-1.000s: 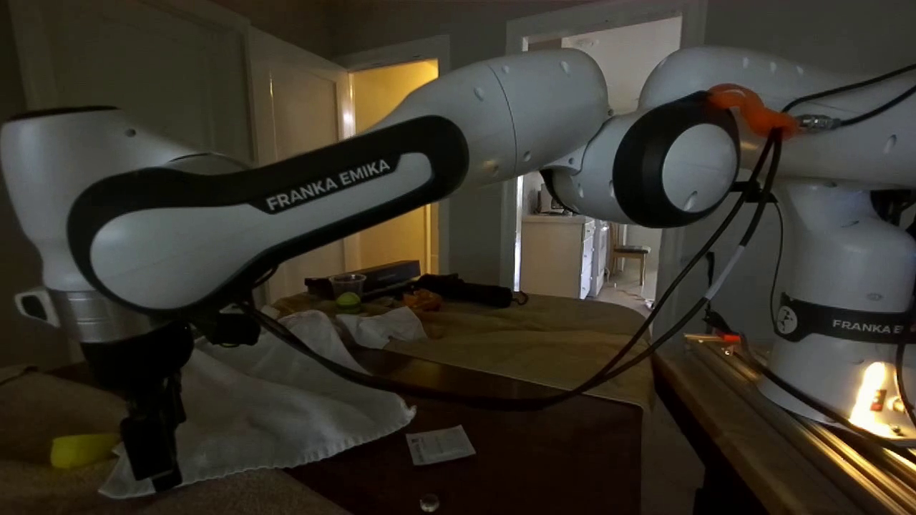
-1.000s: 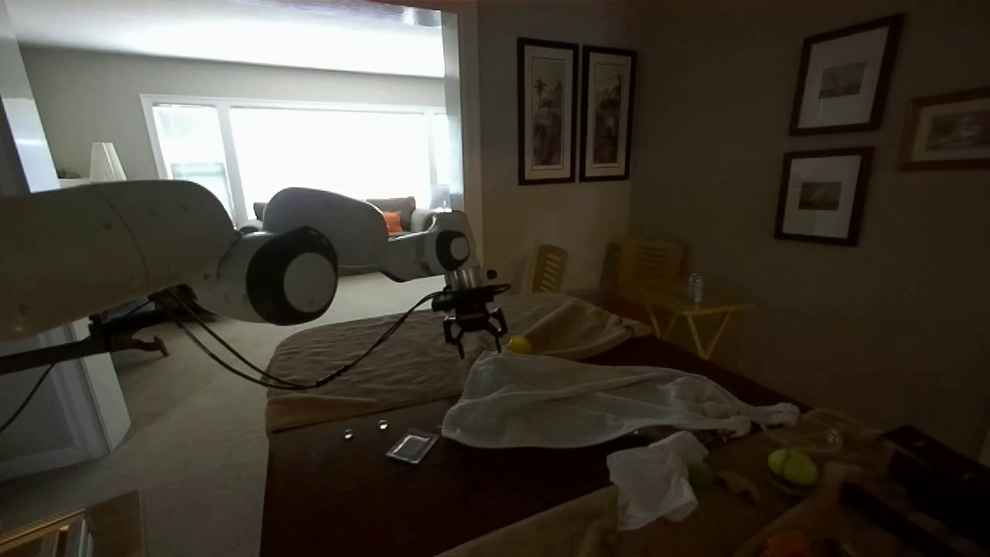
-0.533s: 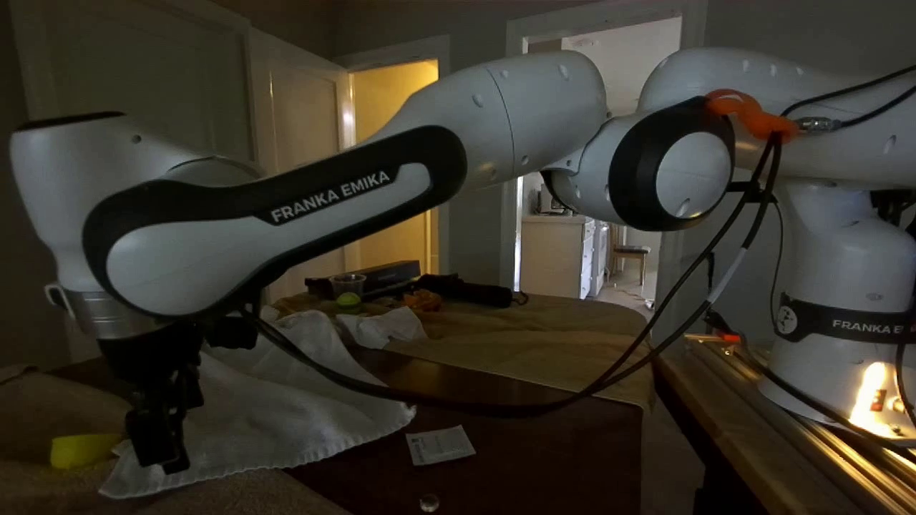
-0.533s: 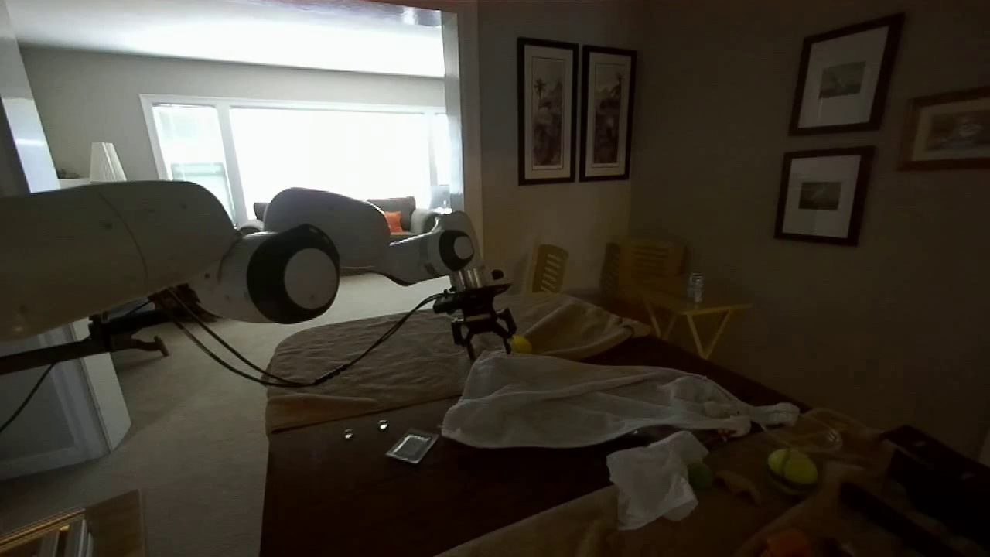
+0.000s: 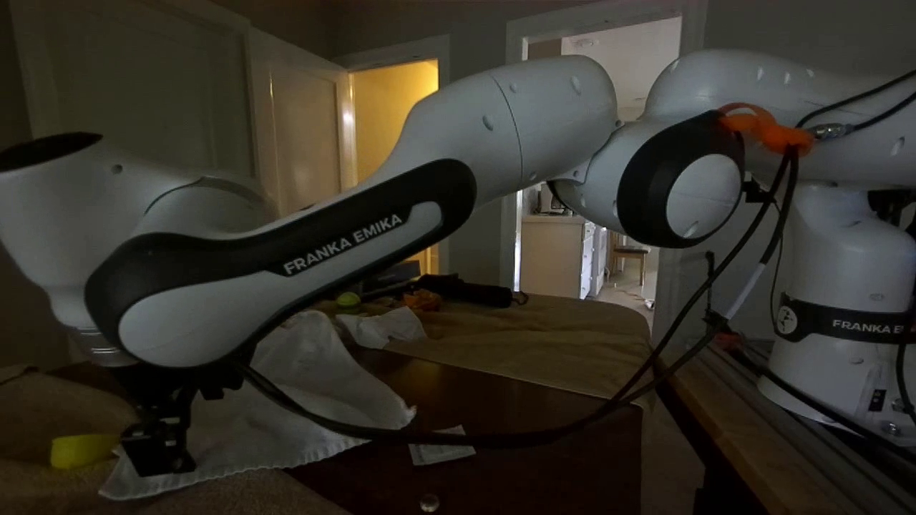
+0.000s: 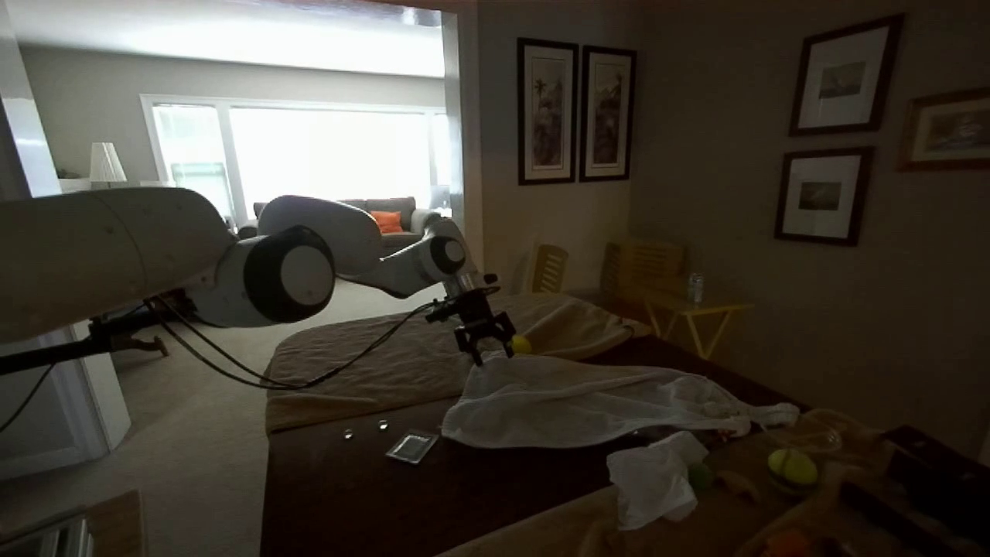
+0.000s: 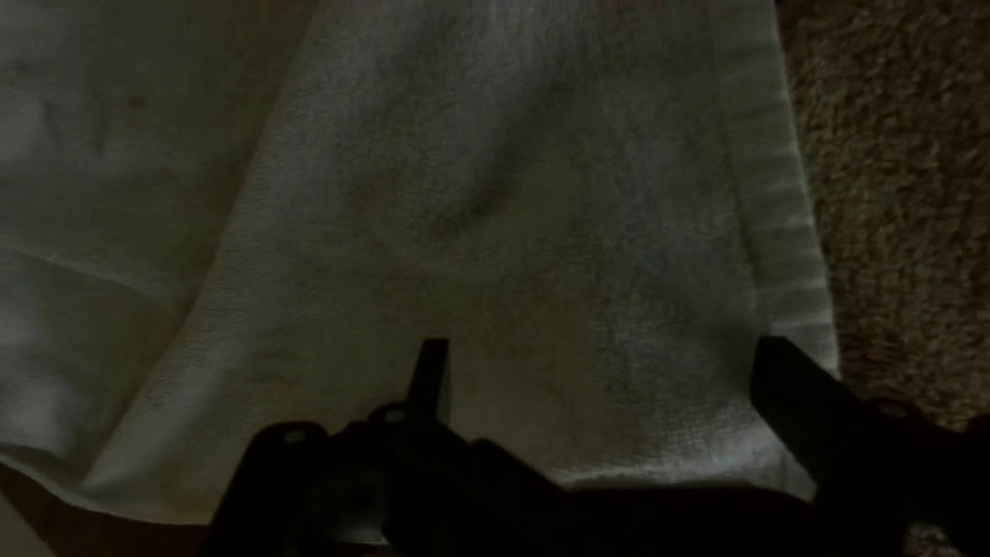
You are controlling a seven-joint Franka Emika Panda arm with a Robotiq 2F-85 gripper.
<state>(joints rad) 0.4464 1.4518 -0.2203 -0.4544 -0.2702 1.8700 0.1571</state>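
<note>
My gripper point(image 7: 602, 340) stands open over a corner of a white cloth point(image 7: 464, 232), its jaws wide apart with nothing gripped between them. The right finger point(image 7: 804, 402) is near the cloth's hemmed edge; the left finger point(image 7: 428, 379) is over its inner part. Whether the fingertips touch the fabric I cannot tell. In both exterior views the hand is tilted above the near end of the cloth point(image 6: 572, 402), which lies spread with loose folds. Close by the gripper point(image 5: 161, 468) sits a yellow object point(image 5: 82, 450), also visible behind the fingers as a yellow shape point(image 6: 522, 344).
Brown towels point(image 6: 363, 356) cover parts of the dark table point(image 6: 348, 495). A small flat packet point(image 6: 412, 446) and clear little pieces point(image 6: 383, 425) lie near the cloth. Beyond are a crumpled white tissue point(image 6: 657, 480) and a yellow-green ball point(image 6: 792, 467). The arm's cables point(image 5: 501, 435) droop low over the table.
The arm has moved a little sideways and the hand has tilted more, its fingers shifting slightly right and down in an exterior view. The cloth looks unmoved. The bright glow at the robot's base is gone.
</note>
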